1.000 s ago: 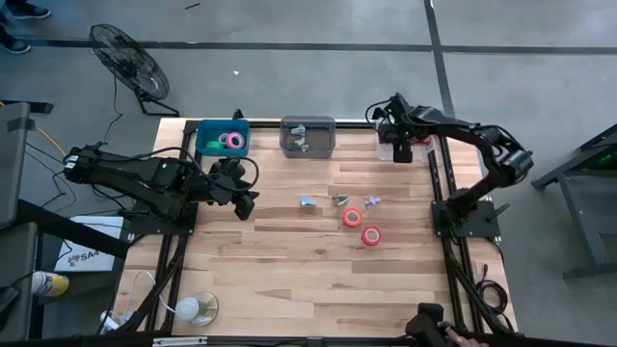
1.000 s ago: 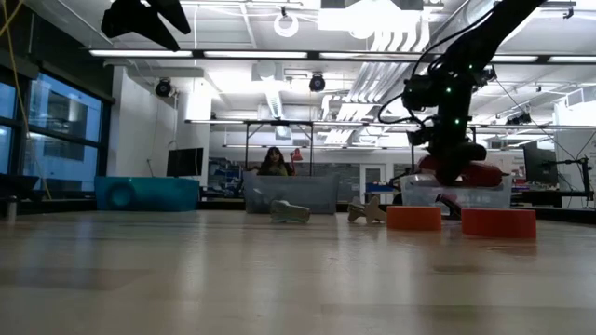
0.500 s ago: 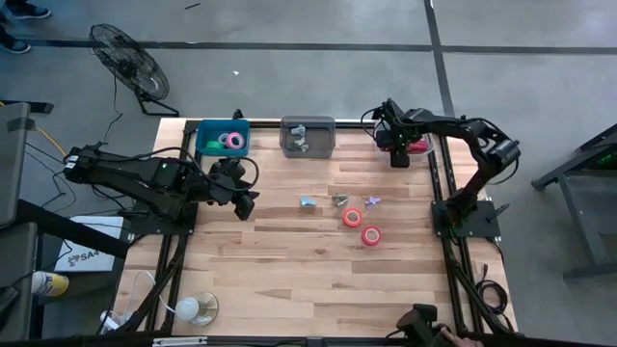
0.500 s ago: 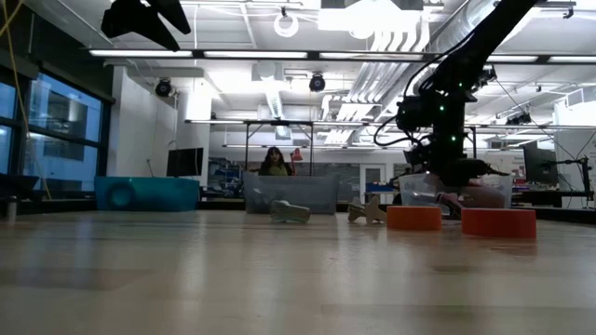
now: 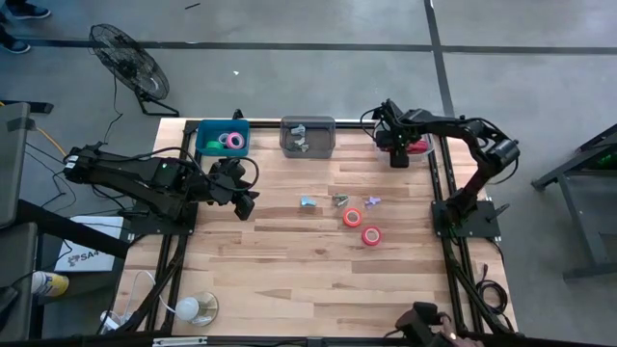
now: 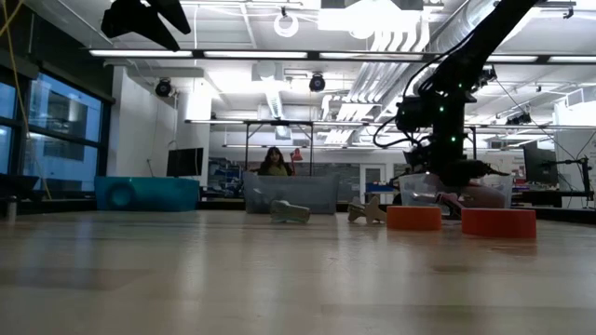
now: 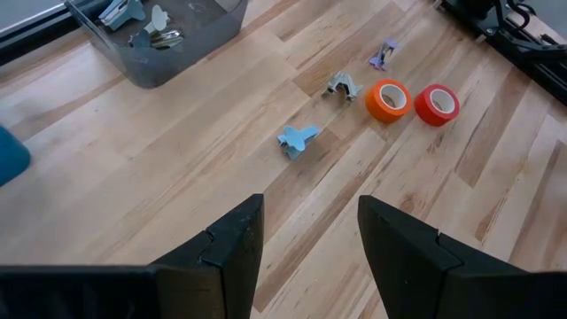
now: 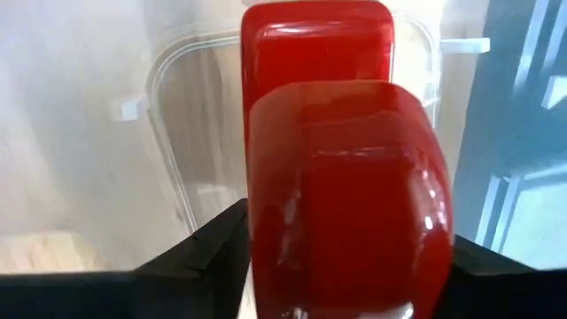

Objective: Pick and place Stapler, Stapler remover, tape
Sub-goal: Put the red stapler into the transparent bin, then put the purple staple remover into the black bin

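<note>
Your tabletop (image 5: 289, 260) is carrying everything. Your right pincer (image 5: 399, 154) is reaching into the clear bin (image 8: 168, 115) at the far right corner, its fingers parted around the red stapler (image 8: 341, 177) in that bin. Your left pincer (image 7: 306, 248) is hovering at the left side, fingers parted, gripping nothing. Two tape rolls (image 5: 353, 218) are lying mid-table.

Bare table (image 5: 289, 260) in front; tape rolls (image 5: 362, 226), small removers (image 5: 337, 200) cluttering mid-table.
</note>
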{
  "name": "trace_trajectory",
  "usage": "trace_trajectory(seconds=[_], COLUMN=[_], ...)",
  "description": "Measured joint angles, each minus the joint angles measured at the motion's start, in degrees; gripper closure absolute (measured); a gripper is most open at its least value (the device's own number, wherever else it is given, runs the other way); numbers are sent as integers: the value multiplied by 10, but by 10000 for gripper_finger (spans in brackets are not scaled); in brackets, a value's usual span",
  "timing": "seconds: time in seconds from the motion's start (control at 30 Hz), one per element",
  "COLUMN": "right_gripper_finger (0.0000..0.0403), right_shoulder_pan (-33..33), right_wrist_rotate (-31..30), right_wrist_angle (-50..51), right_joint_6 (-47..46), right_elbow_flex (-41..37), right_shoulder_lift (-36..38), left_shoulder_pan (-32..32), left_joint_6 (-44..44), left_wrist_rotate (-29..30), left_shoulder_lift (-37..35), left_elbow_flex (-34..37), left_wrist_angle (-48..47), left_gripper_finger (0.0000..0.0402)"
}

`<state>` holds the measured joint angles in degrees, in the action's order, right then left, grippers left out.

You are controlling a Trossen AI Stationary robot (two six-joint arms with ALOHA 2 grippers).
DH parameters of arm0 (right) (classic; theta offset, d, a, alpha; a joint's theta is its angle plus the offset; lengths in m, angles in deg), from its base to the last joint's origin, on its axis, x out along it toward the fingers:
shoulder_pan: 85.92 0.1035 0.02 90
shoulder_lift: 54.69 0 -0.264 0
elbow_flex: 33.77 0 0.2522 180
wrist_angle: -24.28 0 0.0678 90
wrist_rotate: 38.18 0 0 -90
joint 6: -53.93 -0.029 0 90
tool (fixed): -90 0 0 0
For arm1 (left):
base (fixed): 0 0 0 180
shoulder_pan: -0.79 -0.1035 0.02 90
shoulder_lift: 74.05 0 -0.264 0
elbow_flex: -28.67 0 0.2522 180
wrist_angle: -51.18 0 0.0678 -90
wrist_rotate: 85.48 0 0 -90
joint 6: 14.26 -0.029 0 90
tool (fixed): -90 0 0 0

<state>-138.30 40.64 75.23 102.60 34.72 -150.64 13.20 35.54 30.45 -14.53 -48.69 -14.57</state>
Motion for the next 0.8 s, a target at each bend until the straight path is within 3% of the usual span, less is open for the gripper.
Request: trace_trajectory(seconds=[0.17, 0.3, 0.8], right_gripper_finger=[92, 43, 34], right_shoulder_pan=[2, 15, 37], right_wrist_rotate=[-52, -105, -108], right_wrist_angle=[-14, -7, 25], right_joint_6=[-20, -20, -11], right_elbow_flex=[-2, -2, -2], right_shoulder_lift=[-2, 2, 100], left_shoulder_pan=[0, 0, 0], left_joint_6=[0, 0, 0], left_wrist_rotate=[0, 0, 0], left_shoulder_lift=[0, 0, 0], left_elbow_flex=[0, 0, 0], left_wrist_angle=[0, 0, 0], left_gripper_finger=[220, 220, 220])
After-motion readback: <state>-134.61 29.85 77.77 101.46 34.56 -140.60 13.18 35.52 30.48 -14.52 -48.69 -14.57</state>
